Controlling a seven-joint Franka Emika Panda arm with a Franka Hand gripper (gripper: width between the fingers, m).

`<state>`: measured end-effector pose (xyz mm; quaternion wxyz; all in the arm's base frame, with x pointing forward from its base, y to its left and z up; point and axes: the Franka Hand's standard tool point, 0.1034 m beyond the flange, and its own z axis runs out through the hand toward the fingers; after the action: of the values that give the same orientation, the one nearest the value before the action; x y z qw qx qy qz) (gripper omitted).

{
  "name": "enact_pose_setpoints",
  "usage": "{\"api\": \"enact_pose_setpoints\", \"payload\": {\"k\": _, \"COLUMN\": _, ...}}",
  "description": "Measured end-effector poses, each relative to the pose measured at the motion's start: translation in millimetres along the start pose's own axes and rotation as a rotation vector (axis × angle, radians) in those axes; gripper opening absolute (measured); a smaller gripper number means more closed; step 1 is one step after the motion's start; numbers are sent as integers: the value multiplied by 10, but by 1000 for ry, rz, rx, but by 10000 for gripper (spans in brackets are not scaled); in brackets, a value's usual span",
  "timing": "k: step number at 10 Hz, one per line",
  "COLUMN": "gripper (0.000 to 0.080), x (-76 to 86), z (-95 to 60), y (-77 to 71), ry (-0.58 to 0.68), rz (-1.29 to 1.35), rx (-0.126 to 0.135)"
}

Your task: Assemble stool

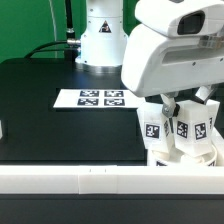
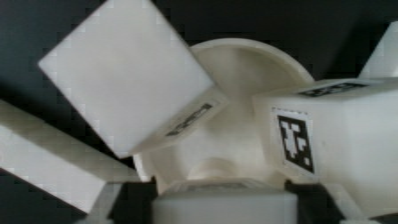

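Observation:
The white stool stands at the exterior view's right, its round seat (image 1: 181,153) against the front rail. Two chunky tagged legs (image 1: 152,125) (image 1: 196,122) stand up from it. My gripper (image 1: 177,110) comes down between them, its fingers showing below the arm's big white hand. In the wrist view my gripper (image 2: 224,198) is shut on a third white leg (image 2: 224,205), held between the dark fingers (image 2: 135,196). Beyond it show the seat's hollow underside (image 2: 249,75), one leg's broad flat face (image 2: 121,80) and another leg with a tag (image 2: 324,130).
The marker board (image 1: 96,98) lies on the black table near the middle. A long white rail (image 1: 90,181) runs along the front edge. The arm's white base (image 1: 100,40) stands at the back. A small white part (image 1: 2,128) shows at the exterior view's left edge.

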<state>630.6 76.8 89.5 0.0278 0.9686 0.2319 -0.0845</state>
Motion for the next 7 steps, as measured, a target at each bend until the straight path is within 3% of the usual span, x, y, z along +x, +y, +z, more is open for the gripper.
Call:
{"api": "enact_pose_setpoints", "payload": {"k": 3, "gripper": 340, "x": -1, "z": 0, "y": 1, "ry": 0, "rz": 1, "rx": 0}}
{"api": "enact_pose_setpoints", "payload": {"k": 6, "gripper": 340, "x": -26, "z": 43, "y": 41, "ry": -4, "rz": 158, "rx": 57}}
{"api": "enact_pose_setpoints", "payload": {"k": 7, "gripper": 340, "x": -24, "z": 43, "y": 42, "ry": -3, "rz": 190, "rx": 63}}
